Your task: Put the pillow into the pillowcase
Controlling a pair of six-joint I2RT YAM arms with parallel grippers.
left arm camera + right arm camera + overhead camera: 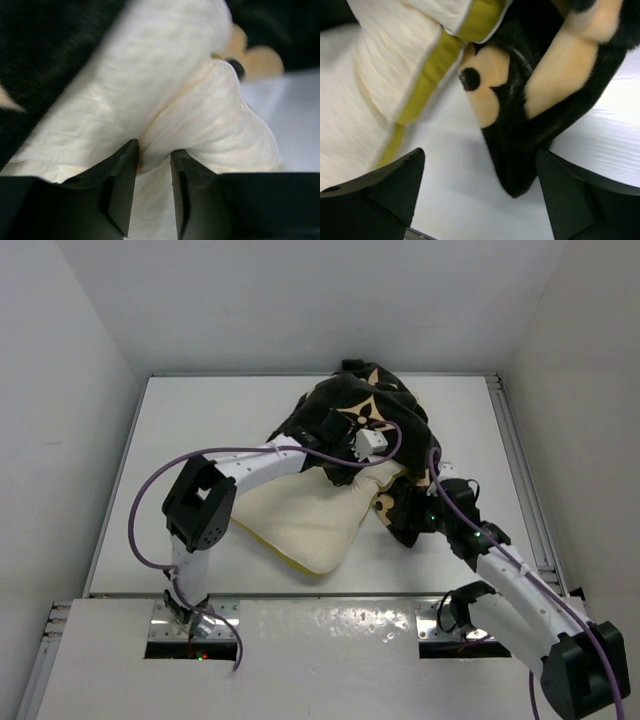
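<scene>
The pillow (300,525) lies on the white desk (200,420), and its far end is buried in the pillowcase (360,410). The near corner sticks out of the pillowcase toward the arm bases, cream and fuzzy, with yellow piping along the edge. The pillowcase is heaped over that far end, black with tan flower and star prints, bunched and rumpled rather than flat.

Now the left gripper (154,149), right at the mouth of the pillowcase. Its jaws are pinched almost together, with only a narrow gap between them, and a fold of the pillow's cream fabric is caught in that gap. Black pillowcase cloth sits just beyond.

Over to the right gripper (480,155), at the near right corner of the pillowcase. Its jaws are spread wide and grip nothing. A dark flap of the pillowcase droops down between them to the desk, and the pillow's yellow piping runs just beside that flap.
</scene>
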